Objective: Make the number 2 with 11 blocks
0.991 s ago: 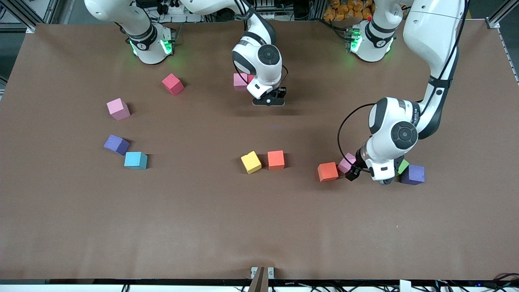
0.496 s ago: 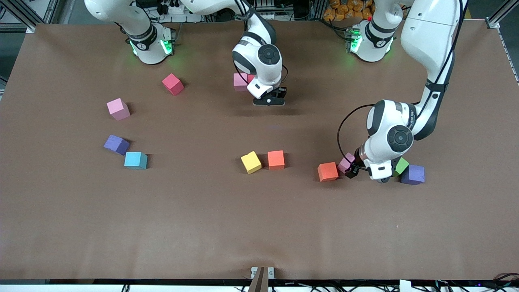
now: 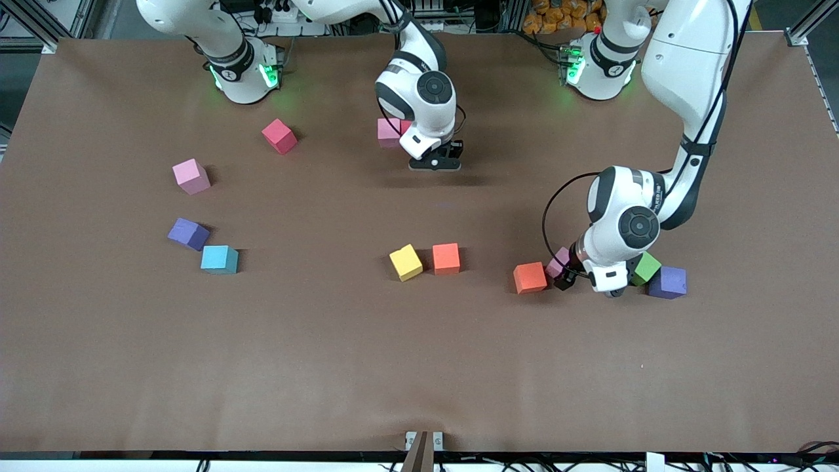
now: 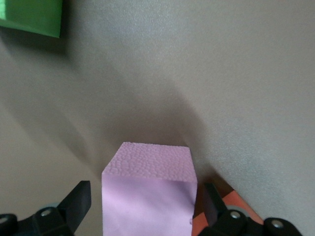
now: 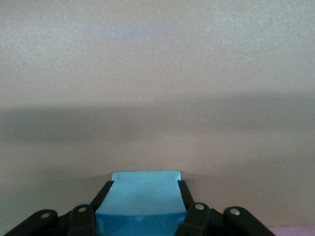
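No writing legible on the blocks (image 3: 446, 257) or table (image 3: 328, 367).

hidden: pink block (image 3: 558, 261) mostly under left arm | cut off: green block (image 4: 30, 17) at frame edge

No legible text on the table or blocks, perhaps faint unreadable lettering on the left arm (image 3: 662, 190)

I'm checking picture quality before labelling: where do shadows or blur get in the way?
Front view: evenly lit and sharp, blocks cast short shadows. Left wrist view: a dark shadow surrounds the pink block, which is soft up close. Right wrist view: a shadow band crosses the table; the blue block is blurred.
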